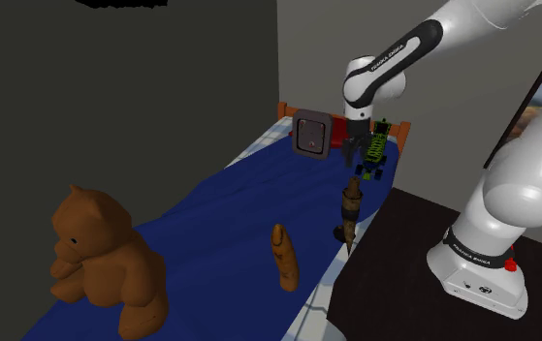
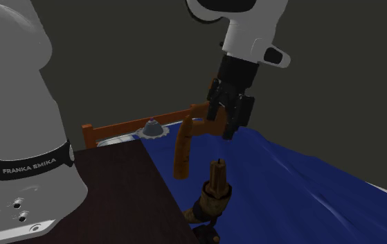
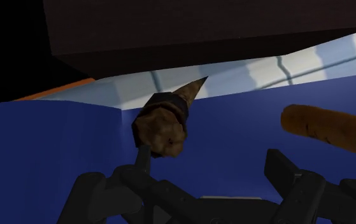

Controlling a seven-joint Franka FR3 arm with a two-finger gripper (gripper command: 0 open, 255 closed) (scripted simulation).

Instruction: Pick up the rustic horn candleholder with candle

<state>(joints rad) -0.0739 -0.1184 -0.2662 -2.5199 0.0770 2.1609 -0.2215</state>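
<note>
The horn candleholder [image 1: 349, 215] is seen standing upright on the blue bedcover [image 1: 230, 208], right at the bed's edge beside the dark stand top [image 1: 395, 242]. The gripper [image 1: 354, 153] hangs above it and apart from it, its fingers spread with nothing between them. In the wrist view the candleholder [image 3: 163, 121] lies ahead of the gripper [image 3: 207, 164] and off toward one finger — so the hand should first be centred over it. A descent is then called for until the fingers flank the thick brown body rather than the thin candle, and only then should they be closed. A long brown loaf-shaped object [image 2: 183, 149] lies near — it should be kept out of the fingers' path.
</note>
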